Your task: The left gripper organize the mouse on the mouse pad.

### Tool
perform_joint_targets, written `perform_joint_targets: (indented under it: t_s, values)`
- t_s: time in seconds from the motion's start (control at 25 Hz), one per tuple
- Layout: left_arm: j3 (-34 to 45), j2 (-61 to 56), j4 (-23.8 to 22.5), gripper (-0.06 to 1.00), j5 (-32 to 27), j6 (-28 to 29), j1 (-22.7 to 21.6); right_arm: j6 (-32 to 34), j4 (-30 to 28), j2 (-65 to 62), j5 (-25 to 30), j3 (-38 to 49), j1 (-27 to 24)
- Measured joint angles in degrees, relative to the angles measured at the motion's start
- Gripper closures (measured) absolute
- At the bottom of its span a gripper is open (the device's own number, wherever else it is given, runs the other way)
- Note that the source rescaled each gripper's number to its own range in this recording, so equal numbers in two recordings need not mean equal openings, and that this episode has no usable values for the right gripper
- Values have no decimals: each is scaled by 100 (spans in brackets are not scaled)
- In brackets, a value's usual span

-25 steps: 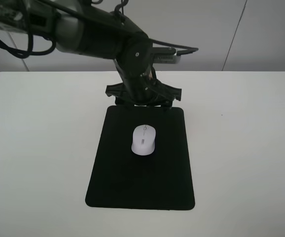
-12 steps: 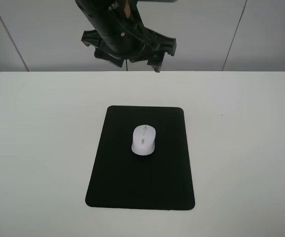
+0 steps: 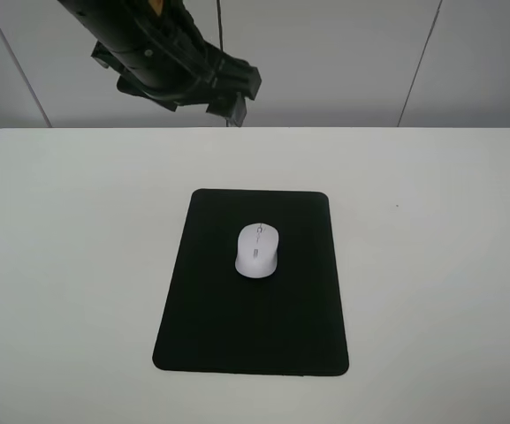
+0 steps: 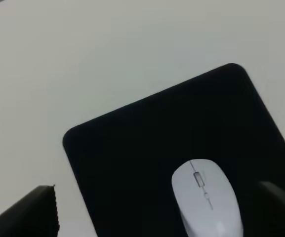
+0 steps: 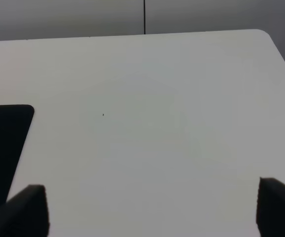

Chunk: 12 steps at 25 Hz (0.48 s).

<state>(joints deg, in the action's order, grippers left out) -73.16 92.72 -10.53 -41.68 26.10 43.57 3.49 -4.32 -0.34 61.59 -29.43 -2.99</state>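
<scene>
Mouse (image 3: 256, 250) lies on the far half of the mouse pad (image 3: 237, 327), roughly square to it. It looks light, hard-shelled and probably slick, so its narrow flanks seem the place to grip. The high view shows the whole pad and the left gripper (image 3: 179, 84) well above and behind it, while only the left wrist view shows its fingers (image 4: 31, 212) spread wide. The right gripper (image 5: 147, 217), also spread, faces just a pad corner.

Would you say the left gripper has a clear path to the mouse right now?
Likely yes: the mouse lies bare on the pad, and the left gripper hangs open above, nothing between them.
</scene>
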Motion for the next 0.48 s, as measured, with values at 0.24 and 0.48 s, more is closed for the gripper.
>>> perform_joint_targets:
  t_s: [0.24,0.48]
  values:
    - [1023,-1028,18,-4,77,-32,-840,0,0,0,0,0,0]
    - [1997,-2336,18,-4,-18,-207,-1793,0,0,0,0,0,0]
